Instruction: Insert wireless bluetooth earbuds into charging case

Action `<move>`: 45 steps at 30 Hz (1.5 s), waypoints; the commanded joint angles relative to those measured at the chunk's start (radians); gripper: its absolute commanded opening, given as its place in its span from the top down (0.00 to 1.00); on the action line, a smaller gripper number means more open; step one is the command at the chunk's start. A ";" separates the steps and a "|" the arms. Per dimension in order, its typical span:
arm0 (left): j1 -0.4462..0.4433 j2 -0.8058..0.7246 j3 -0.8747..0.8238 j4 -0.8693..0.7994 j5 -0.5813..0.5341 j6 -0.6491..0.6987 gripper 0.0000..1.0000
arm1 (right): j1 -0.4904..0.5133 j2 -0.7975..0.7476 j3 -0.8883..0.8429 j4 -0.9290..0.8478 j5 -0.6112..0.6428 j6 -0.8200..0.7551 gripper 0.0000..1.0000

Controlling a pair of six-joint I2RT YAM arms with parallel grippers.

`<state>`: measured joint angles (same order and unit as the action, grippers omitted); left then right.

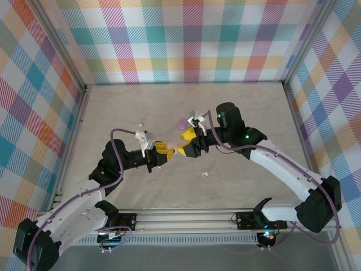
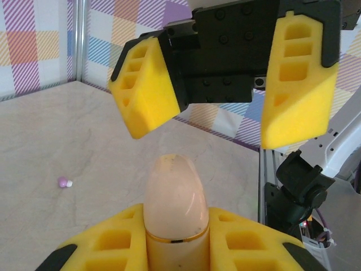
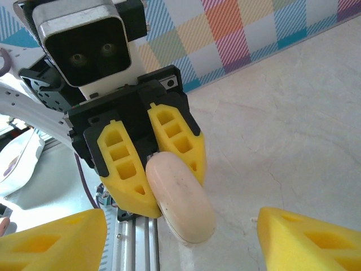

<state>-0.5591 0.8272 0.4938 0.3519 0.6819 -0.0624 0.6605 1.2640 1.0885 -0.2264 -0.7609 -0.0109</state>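
Clamped tight in the left gripper (image 2: pixel 177 244) sat the cream charging case (image 2: pixel 172 189) — the right gripper (image 2: pixel 207 135) faced it, jaws wide, empty — a purple earbud (image 2: pixel 64 182) lay aside.

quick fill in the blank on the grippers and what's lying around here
1. The left gripper has its fingers ___ on the cream case.
2. The right gripper faces that case with its fingers ___.
3. The loose earbud lying on the table is ___ in colour.

Missing words: shut; open; purple
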 commanded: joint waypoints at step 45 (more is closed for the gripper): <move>-0.002 0.098 0.019 0.115 0.038 0.030 1.00 | -0.056 0.198 0.122 -0.079 0.206 0.242 0.26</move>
<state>-0.5541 0.9321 0.4942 0.3950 0.6632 -0.0582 0.6151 1.4475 1.1805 -0.2890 -0.6323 0.1905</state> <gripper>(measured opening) 0.219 0.732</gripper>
